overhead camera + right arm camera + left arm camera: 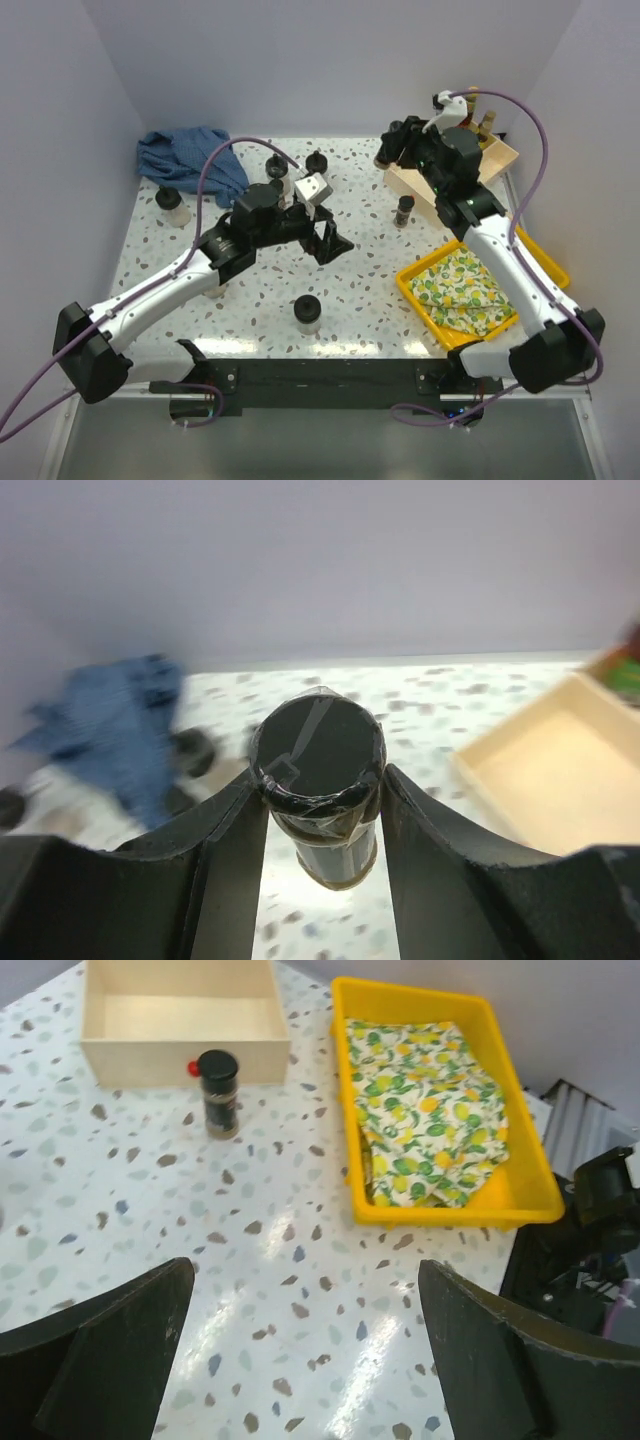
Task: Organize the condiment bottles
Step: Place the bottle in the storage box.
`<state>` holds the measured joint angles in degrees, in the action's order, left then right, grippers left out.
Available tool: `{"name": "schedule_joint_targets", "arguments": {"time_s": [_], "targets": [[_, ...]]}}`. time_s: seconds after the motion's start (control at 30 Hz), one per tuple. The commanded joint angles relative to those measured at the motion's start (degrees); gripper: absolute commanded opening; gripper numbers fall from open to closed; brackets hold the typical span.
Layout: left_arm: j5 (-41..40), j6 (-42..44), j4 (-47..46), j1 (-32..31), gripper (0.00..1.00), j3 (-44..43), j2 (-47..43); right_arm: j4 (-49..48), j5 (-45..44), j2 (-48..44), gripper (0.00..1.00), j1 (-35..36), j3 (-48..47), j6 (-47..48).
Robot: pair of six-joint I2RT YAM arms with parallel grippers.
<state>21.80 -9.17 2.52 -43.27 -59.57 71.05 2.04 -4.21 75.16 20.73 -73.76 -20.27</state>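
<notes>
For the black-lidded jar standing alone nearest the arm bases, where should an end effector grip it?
Probably from above, closing just under the lid: the black-lidded jar stands upright, is round, and has space on every side.

Open speckled counter [280, 1260] lies ahead of left end effector [305, 1280]. Obstacles: dark shaker [219, 1095] just before beige tray [180, 1055]; yellow bin [440, 1212] at right.

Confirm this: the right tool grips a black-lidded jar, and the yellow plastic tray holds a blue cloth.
Not quite: the yellow plastic tray holds a lemon-print cloth, not a blue one, as the left wrist view shows. The right tool does grip the black-lidded jar.
</notes>
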Motion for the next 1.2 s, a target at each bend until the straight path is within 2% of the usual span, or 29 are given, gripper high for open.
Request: {"name": "schedule_joint_targets", "arguments": {"time_s": [0.0,0.1,0.17,0.33,0.4,0.5,0.63,0.83,1.03,1.17], "targets": [[-13.08,4.77,6.44,-0.15,1.0,2.96,-7.47,-4.33,-28.65,8.67,0.0,-3.58,-7.71,10.43],[-17.57,5.91,5.12,-0.15,1.0,7.62,-12.5,-7.74,-35.42,12.82,0.0,-6.93,-8.25,10.07],[-20.74,5.92,4.95,-0.15,1.0,9.72,-15.39,-12.66,-40.23,14.75,0.0,-8.07,-7.63,13.04],[-21.63,5.48,3.98,-0.24,1.0,12.11,-18.75,-24.42,-47.11,22.92,0.0,-10.79,-7.02,19.38],[-21.54,5.04,3.72,-0.24,1.0,11.94,-19.36,-26.3,-47.3,27.21,0.0,-12.2,-8.15,19.92],[-19.0,3.37,3.36,-0.24,1.0,12.28,-19.45,-24.19,-47.03,33.45,0.0,-15.54,-13.59,17.9],[-14.25,2.93,3.19,-0.33,1.0,12.29,-19.54,-29.88,-48.34,38.47,0.0,-16.33,-16.07,18.95],[-13.63,2.84,3.1,-0.24,1.0,12.72,-20.24,-41.48,-48.62,43.32,0.0,-18.0,-14.22,18.43],[-12.4,2.75,2.92,-0.33,1.0,12.64,-19.89,-41.94,-46.95,49.38,0.0,-20.47,-18.7,15.27],[-12.05,2.75,2.92,-0.24,1.0,12.55,-19.54,-45.8,-48.79,51.84,0.0,-22.21,-19.15,15.7]]}}
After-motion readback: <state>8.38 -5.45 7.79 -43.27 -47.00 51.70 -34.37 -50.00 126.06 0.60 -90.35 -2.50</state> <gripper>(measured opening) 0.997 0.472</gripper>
